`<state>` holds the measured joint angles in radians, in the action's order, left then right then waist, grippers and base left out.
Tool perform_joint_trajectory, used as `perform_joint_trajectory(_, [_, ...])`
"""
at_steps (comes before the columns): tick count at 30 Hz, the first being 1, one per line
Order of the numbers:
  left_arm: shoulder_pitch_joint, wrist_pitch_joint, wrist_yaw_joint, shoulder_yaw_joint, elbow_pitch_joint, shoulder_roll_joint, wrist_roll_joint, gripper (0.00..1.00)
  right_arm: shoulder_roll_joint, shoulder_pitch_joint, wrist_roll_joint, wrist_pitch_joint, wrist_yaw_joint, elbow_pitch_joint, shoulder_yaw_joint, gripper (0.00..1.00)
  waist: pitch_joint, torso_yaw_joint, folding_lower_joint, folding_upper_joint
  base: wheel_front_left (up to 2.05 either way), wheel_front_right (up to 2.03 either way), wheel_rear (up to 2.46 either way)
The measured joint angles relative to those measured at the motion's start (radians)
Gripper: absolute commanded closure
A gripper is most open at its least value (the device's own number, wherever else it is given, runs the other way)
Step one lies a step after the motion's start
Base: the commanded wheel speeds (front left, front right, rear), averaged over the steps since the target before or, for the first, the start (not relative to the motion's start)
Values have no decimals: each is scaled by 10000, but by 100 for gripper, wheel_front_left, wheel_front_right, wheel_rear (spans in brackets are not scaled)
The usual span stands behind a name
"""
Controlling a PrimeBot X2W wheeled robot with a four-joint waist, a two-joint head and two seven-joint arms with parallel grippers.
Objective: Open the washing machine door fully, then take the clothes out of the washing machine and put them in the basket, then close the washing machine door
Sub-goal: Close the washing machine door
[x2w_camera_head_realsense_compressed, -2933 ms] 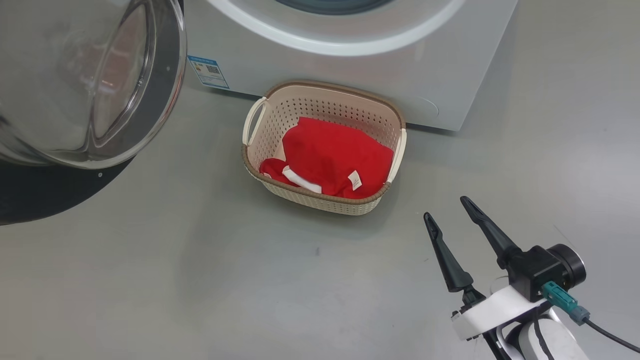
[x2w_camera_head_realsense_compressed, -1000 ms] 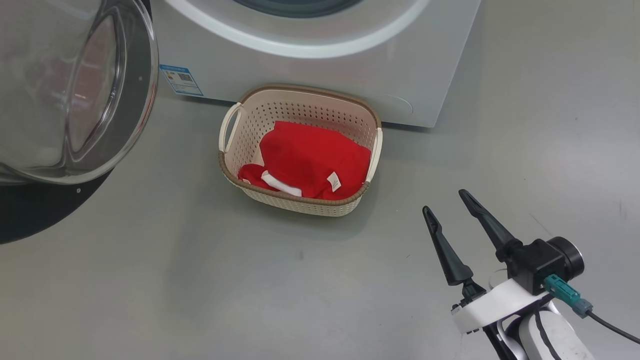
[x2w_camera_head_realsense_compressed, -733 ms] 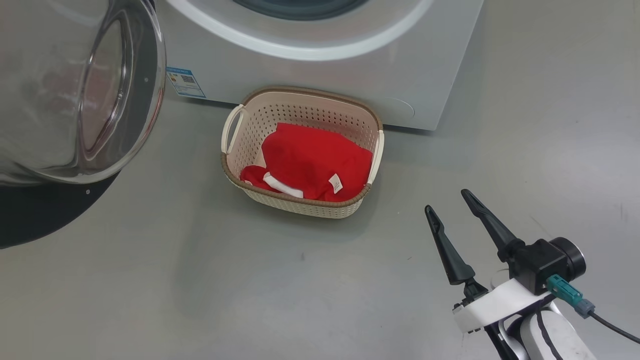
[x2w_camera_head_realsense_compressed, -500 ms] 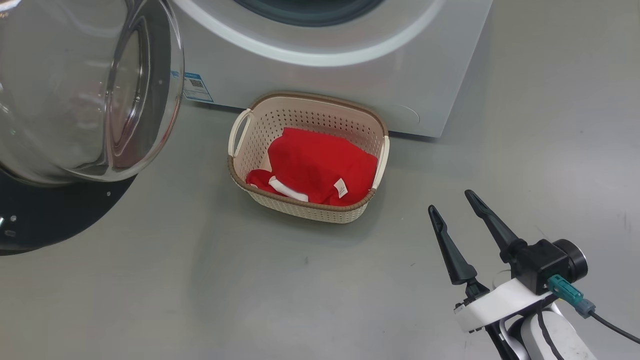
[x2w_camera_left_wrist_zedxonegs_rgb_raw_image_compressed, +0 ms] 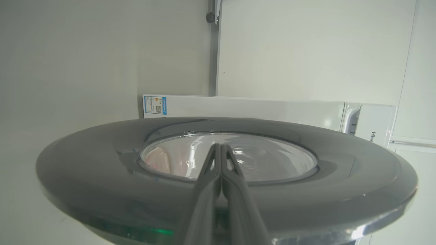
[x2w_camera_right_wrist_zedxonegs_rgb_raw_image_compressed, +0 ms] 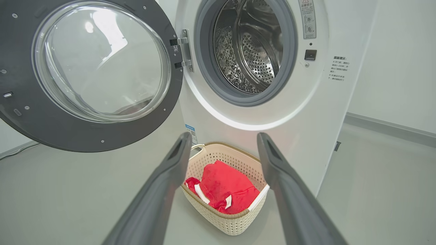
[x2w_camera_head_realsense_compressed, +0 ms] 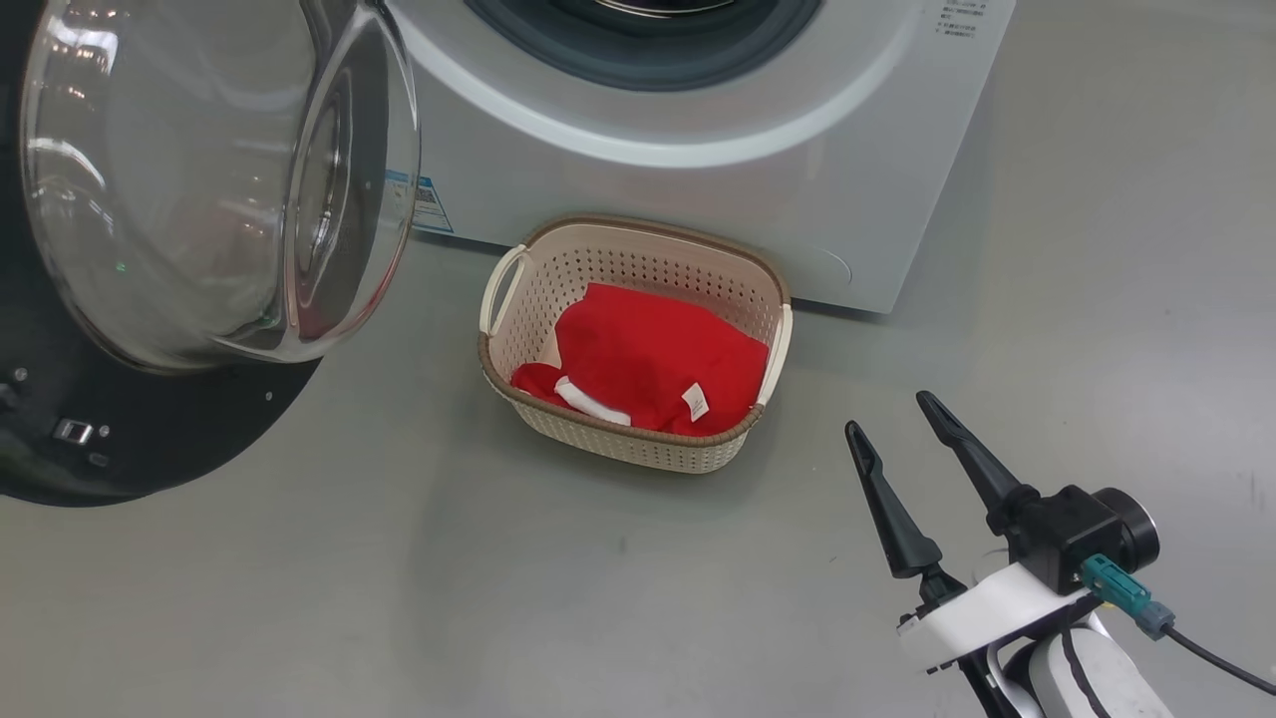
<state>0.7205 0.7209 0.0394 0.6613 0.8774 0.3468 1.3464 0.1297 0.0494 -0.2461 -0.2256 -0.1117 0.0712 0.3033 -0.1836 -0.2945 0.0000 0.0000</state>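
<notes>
1. Head view: the right gripper (x2w_camera_head_realsense_compressed: 886,412) is seen at the lower right. Its two long, dark, tapering fingers are spread wide and empty above a smooth grey floor (x2w_camera_head_realsense_compressed: 399,598).
2. Beyond those fingertips and to their left, well apart from them, the basket (x2w_camera_head_realsense_compressed: 638,454) is set on the floor just in front of the washing machine (x2w_camera_head_realsense_compressed: 698,189). It is a cream rounded rectangle of perforated plastic, edged with a brown woven-look rim and fitted with pale loop handles.
3. The clothes (x2w_camera_head_realsense_compressed: 658,359) are held inside the basket as a soft, creased, bright red bundle. A strip of white trim and a small white label are turned upward.
4. Farther left of the fingers, the washing machine door (x2w_camera_head_realsense_compressed: 150,459) is swung open. Its bulging clear glass bowl is ringed by a wide glossy black rim.
5. In the right wrist view the basket is framed between the two spread fingers. Above the fingertips a perforated steel drum (x2w_camera_right_wrist_zedxonegs_rgb_raw_image_compressed: 252,51) is shown, ringed by a grey rubber gasket (x2w_camera_right_wrist_zedxonegs_rgb_raw_image_compressed: 204,68).
6. In the left wrist view the left gripper (x2w_camera_left_wrist_zedxonegs_rgb_raw_image_compressed: 219,145) is shown with its fingers pressed together into a narrow wedge, nothing gripped. They are laid across the door's rounded outer face, tips over the glass. Whether contact is made cannot be told.
7. Beyond those tips and to their left, a small blue sticker (x2w_camera_left_wrist_zedxonegs_rgb_raw_image_compressed: 155,104) is seen on a flat white panel.
</notes>
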Motion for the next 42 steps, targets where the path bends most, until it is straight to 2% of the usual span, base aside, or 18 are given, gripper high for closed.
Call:
perform_joint_trajectory(16, [-733, 951, -276, -384, -863, -986, 163, 100, -73, -174, -2, -58, 0, 50, 105, 0, 312, -66, 0, 0, 0, 0, 0])
perform_joint_trajectory(34, [-1506, 1835, -460, -1434, -2527, -2568, 167, 100, -113, -294, -73, -86, 13, 111, 100, 0, 518, -78, 0, 0, 0, 0, 0])
perform_joint_trajectory(42, [-2011, 1779, -460, -1569, -3390, -2861, 65, 100, -171, -319, -82, -88, 17, 123, 86, 0, 576, -79, 0, 0, 0, 0, 0])
